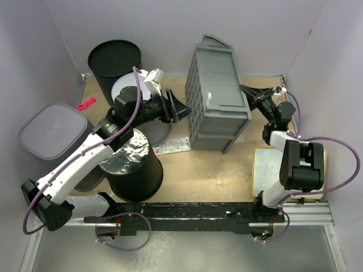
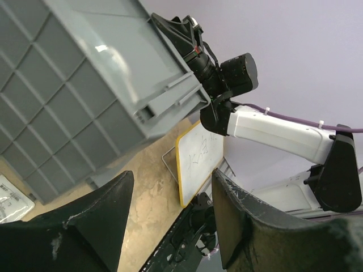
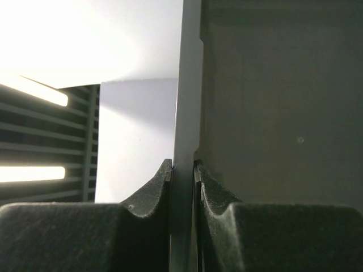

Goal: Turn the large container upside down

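Pale lilac walls close in a tan table (image 1: pixel 221 170), and toward the back of its middle I see the large grey container (image 1: pixel 218 96) tipped up on one side. Its gridded face is turned to the left arm and a smooth wall faces up. The right gripper (image 3: pixel 182 170) has its jaws clamped on a thin edge at the container's right side, and the wrist view shows both pads pressed against that edge. The left gripper (image 2: pixel 173 195) sits just beside the gridded face, jaws spread wide with nothing between them; I cannot tell whether a fingertip touches the plastic. A white label card (image 1: pixel 170 147) lies by the container's near left corner. A yellow-edged whiteboard (image 1: pixel 272 170) lies on the near right. A black foil-lined bin (image 1: pixel 133 164) stands under the left arm, a dark round bin (image 1: pixel 113 59) at the back left, and a grey lidded tub (image 1: pixel 51 130) far left.
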Action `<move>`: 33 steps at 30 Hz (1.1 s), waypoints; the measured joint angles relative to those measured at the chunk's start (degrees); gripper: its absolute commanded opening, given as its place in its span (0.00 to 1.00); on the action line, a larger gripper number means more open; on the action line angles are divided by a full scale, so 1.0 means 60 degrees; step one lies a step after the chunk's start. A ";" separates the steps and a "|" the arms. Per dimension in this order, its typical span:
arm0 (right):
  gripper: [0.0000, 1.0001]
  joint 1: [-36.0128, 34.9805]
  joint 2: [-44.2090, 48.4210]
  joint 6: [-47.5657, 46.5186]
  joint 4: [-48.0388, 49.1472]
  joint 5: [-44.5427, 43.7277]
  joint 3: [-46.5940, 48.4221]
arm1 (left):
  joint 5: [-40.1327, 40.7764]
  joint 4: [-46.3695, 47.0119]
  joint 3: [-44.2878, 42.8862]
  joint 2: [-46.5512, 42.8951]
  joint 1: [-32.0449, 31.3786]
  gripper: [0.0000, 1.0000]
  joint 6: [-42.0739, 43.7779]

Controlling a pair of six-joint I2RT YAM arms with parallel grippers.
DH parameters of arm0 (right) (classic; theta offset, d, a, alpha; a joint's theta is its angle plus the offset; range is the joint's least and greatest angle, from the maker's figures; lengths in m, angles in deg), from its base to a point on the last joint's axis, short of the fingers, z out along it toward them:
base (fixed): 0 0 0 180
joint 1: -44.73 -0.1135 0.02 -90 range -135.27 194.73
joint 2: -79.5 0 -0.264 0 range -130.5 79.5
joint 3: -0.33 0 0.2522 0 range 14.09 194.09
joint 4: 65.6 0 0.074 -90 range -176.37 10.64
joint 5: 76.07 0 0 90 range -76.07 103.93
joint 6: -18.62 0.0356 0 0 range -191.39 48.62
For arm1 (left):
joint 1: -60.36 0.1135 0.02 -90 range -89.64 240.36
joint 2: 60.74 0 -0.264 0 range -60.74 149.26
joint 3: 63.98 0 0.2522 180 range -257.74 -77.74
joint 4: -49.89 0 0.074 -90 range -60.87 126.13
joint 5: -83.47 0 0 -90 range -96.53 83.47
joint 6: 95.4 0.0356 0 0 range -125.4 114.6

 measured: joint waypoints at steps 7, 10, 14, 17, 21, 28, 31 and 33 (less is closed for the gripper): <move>0.20 0.1541 -0.0936 0.1137 0.1945 0.0911 -0.0321 | -0.0007 0.0022 0.0000 0.0000 0.0000 0.54 0.0004; 0.26 0.2065 -0.1577 0.1610 0.3038 0.1304 -0.0390 | -0.0011 0.0029 0.0000 0.0007 0.0000 0.55 0.0004; 0.37 0.2605 -0.2310 0.1708 0.3949 0.1439 -0.0590 | -0.0069 0.0106 0.0000 0.0084 0.0000 0.55 0.0000; 0.46 0.2900 -0.2521 0.1701 0.4051 0.1719 -0.0678 | -0.0106 0.0164 0.0000 0.0149 0.0000 0.54 -0.0011; 0.57 0.2940 -0.2557 0.1672 0.4051 0.2208 -0.0674 | -0.0157 0.0197 0.0000 0.0215 0.0000 0.54 -0.0069; 0.72 0.2940 -0.2543 0.1417 0.4003 0.2663 -0.0627 | -0.0226 0.0251 0.0000 0.0291 -0.0007 0.54 -0.0076; 0.74 0.2943 -0.2237 0.0769 0.3224 0.2834 -0.0572 | -0.0229 0.0255 0.0000 0.0295 -0.0007 0.54 -0.0080; 0.76 0.2951 -0.1785 0.0047 0.2266 0.2903 -0.0488 | -0.0244 0.0262 0.0000 0.0295 -0.0007 0.54 -0.0084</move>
